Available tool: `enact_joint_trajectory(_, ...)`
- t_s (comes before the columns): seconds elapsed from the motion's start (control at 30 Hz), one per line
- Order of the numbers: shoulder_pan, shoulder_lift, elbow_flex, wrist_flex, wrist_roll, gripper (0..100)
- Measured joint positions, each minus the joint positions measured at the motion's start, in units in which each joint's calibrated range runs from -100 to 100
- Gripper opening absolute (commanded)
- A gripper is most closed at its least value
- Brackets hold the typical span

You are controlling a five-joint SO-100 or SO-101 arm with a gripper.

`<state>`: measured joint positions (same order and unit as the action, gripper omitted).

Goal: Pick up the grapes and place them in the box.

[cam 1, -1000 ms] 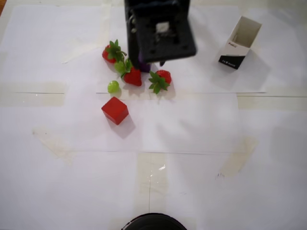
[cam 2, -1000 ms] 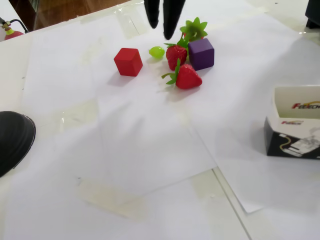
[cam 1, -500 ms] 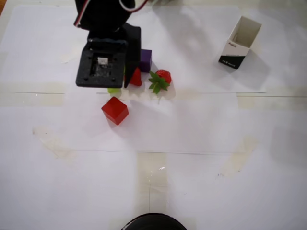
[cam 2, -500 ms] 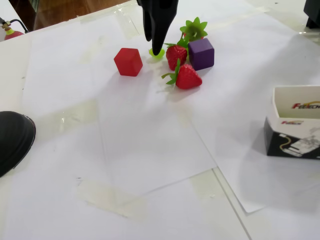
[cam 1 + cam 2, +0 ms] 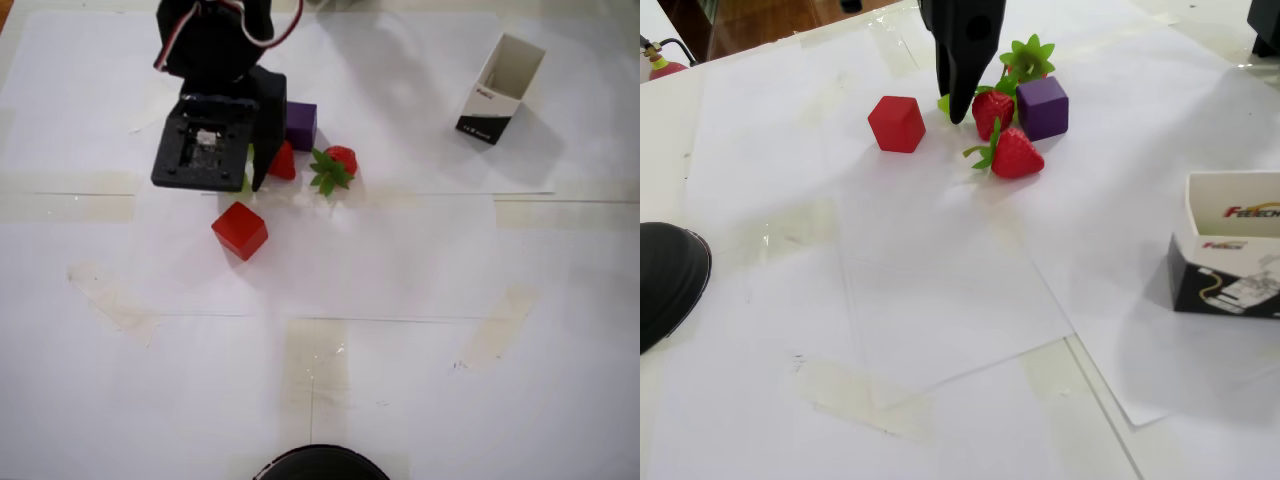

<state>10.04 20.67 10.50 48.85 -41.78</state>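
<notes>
Grape [image 5: 944, 102]: small glossy green bead between red cube [image 5: 896, 123] and strawberry [image 5: 992, 108], mostly hidden by gripper [image 5: 959, 112]. Fingers around it; I cannot tell closure. I judge it light, hard, slippery: grip across middle. Box [image 5: 500, 88] well apart.

The black end effector [image 5: 959, 108] covers nearly all of the small glossy light-green grape [image 5: 944, 103]; only a sliver shows at its left edge in the fixed view, and whether its tips close on the bead cannot be told. In the overhead view the wrist block hides the fingertips and the grape [image 5: 246, 182] beneath, plus part of the red strawberry [image 5: 284, 163] just right of it. The white paper carton [image 5: 1235, 250], well apart, is cut by the fixed view's right edge.
</notes>
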Motion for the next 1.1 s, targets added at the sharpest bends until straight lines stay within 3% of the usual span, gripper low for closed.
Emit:
enact_joint_trajectory(0.6,-1.27,0.00,-2.90,3.40,2.05,7)
enact_joint_trajectory(0.9,-9.81,-4.54,-26.79,23.16,3.71,7)
enact_joint_trajectory(1.1,-24.27,-13.99,-29.41,36.36,-0.34,6)
